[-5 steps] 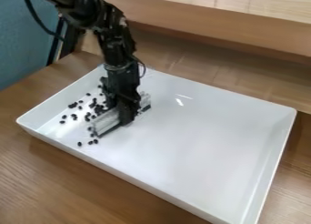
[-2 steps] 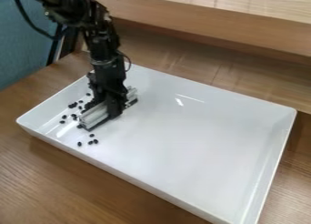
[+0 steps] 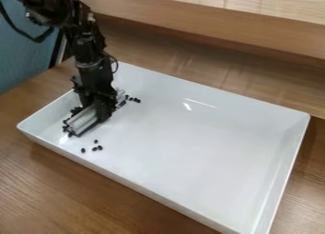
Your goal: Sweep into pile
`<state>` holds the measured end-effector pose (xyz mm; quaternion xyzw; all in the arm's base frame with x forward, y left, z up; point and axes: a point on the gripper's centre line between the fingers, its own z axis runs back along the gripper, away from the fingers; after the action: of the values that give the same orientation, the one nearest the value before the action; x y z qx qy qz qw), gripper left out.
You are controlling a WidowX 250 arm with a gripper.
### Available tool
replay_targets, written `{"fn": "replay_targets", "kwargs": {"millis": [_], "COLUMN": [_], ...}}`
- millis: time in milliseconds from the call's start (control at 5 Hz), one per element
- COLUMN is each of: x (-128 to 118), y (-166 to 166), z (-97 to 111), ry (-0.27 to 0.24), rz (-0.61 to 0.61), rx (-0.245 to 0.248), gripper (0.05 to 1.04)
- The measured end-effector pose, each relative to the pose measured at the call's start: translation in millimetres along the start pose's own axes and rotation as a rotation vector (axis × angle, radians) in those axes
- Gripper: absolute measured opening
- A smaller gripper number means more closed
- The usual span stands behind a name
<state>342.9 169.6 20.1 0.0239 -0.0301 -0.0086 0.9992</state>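
Left of centre, the gripper point(image 3: 103, 113), closed on the pale bar point(image 3: 82, 120), should sweep the dark beans point(image 3: 95, 148) with its edge level.

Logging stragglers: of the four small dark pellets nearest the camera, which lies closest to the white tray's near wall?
The leftmost small dark pellet; the other three lie right of it, farther from the white tray's near wall.

Black Arm with Looping Cable

The robot's arm point(image 3: 84, 43) is black throughout, built of chunky, angular joint housings with uneven edges. Small pale spots dot its upper joints. A thick black cable point(image 3: 24, 34) bows out beside them, and a thinner black wire point(image 3: 116, 64) curves off lower down. The gripper point(image 3: 103, 115) is black too, blocky and narrow.
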Motion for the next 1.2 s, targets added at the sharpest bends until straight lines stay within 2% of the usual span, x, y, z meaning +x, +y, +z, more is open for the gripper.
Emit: {"fn": "replay_targets", "kwargs": {"millis": [200,400,600,1200], "x": [-0.4,-3.1,-1.3,3.1], "y": [-3.0,-8.8,-15.3,-13.4], "z": [-0.3,0.1,2.4,18.0], "ry": [0.001,0.019,0.011,0.038], "rz": [-0.004,0.029,0.053,0.103], "rx": [-0.019,-0.062,-0.105,-0.156], "gripper": [0.488,0.757,0.966,0.995]}}
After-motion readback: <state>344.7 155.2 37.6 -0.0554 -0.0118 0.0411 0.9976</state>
